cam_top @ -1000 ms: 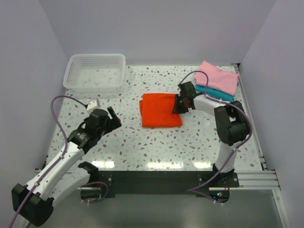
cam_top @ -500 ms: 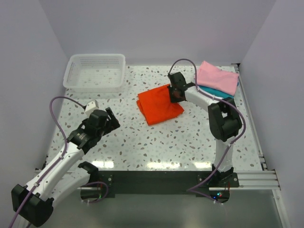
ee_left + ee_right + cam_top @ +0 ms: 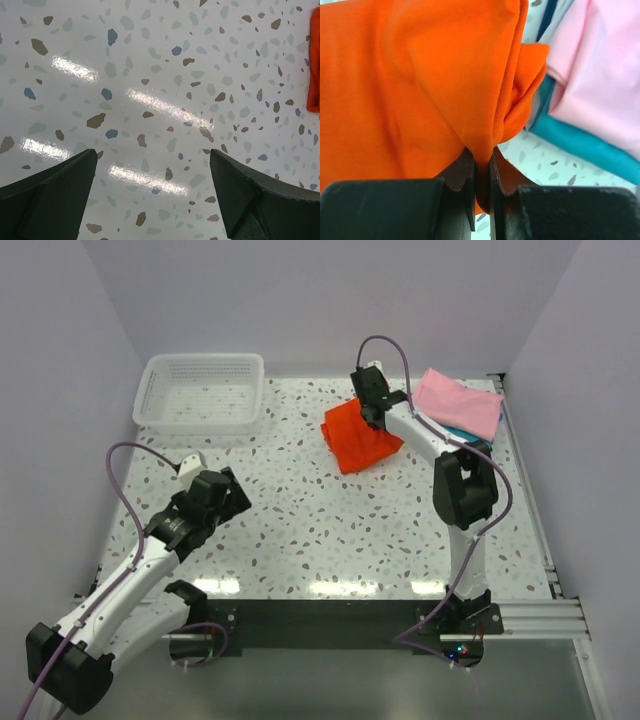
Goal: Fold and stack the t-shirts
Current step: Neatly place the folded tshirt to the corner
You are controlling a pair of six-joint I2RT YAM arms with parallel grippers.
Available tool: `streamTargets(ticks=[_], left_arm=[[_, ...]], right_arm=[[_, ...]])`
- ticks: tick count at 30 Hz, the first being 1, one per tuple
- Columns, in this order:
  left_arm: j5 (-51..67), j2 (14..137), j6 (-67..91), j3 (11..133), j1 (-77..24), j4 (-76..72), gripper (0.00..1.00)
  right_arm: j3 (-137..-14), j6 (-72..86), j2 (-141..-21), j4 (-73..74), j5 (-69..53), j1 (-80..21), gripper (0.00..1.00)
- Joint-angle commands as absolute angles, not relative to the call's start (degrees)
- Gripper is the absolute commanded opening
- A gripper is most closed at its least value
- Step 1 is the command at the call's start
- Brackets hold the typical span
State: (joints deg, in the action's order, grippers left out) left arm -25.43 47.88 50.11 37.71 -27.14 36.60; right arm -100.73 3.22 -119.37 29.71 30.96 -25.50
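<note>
The teal t-shirt (image 3: 467,434) is mostly hidden. The light pink t-shirt (image 3: 460,403) lies folded on top of it at the far right of the worktop (image 3: 300,530), and only a narrow teal band shows along the near edge. The right arm crosses in front of that band. In the right wrist view the orange-red t-shirt (image 3: 420,75) fills most of the frame and is cut off at the left and top, so its full outline cannot be read there. The left wrist view catches only an orange sliver at its right border.

From above, the orange-red t-shirt (image 3: 358,437) hangs bunched below the right end effector (image 3: 369,412), just left of the pink and teal pile. Whether its low edge touches the worktop is unclear. The right end effector (image 3: 481,165) is clamped on a fold of this shirt, its two fingers pressed together with cloth between them.

The left end effector (image 3: 226,490) hovers over bare worktop well apart from the shirts, fingers spread with nothing between them. The white mesh basket (image 3: 205,362) sits at the far left.
</note>
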Motion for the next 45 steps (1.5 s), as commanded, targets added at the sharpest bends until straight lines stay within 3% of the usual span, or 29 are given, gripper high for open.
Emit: streamTargets(ticks=[1, 13, 45], left_arm=[[-28.2, 47.8, 51.6, 39.6, -27.2, 38.0, 1.0], [-30.0, 48.8, 52.3, 40.3, -27.2, 39.0, 1.0], [-29.5, 50.7, 50.7, 42.1, -27.2, 38.0, 1.0]], right_arm=[[-108.2, 0.4, -121.5, 31.8, 40.9, -25.4, 0.0], [-123.0, -7.4, -127.4, 35.8, 48.2, -22.9, 0.0], [-136.0, -6.0, -123.3, 37.5, 41.8, -13.5, 0.0]])
